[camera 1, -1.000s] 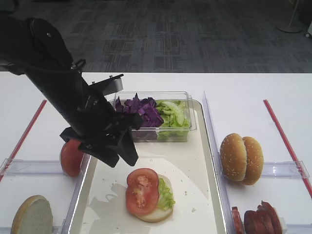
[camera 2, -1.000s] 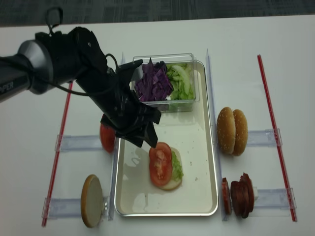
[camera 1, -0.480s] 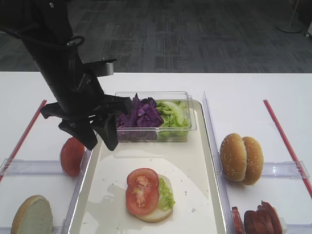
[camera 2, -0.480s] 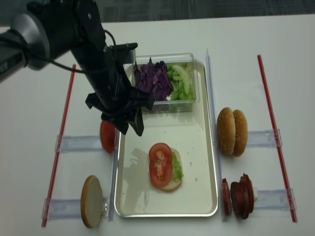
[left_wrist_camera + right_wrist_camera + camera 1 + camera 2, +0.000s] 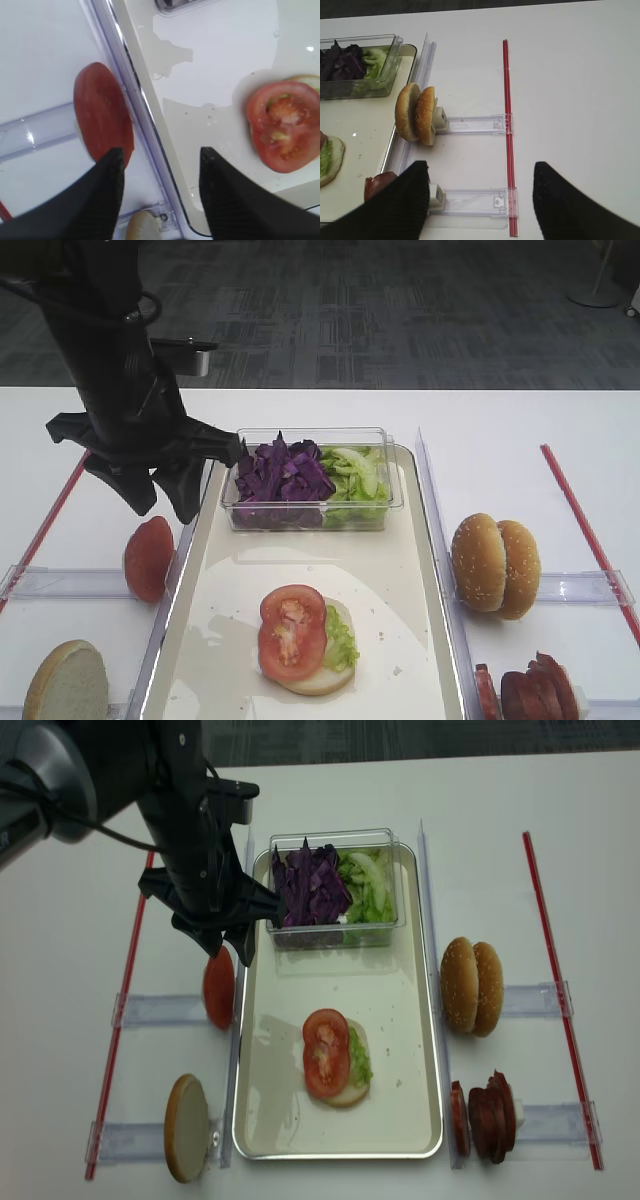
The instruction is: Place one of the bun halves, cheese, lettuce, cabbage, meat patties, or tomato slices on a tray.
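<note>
Above the tray's left rim, the left gripper (image 5: 156, 192) is seen with jaws parted and nothing held between them. Over the last second it has been drawn back from above the stack on the tray (image 5: 400, 570) toward the standing tomato slices (image 5: 148, 558) on the worktop (image 5: 490, 415). A tomato slice (image 5: 291, 632) is left lying on lettuce (image 5: 341, 638) and a bun half (image 5: 325, 676), so that placement is judged done. Open tray floor remains between the stack and the clear box (image 5: 312, 478) of cabbage (image 5: 280, 470). The tray's raised rim stands just beside the slice holder, leaving little room. The right gripper (image 5: 480, 200) is parked open and empty away from the paired buns (image 5: 415, 114).
</note>
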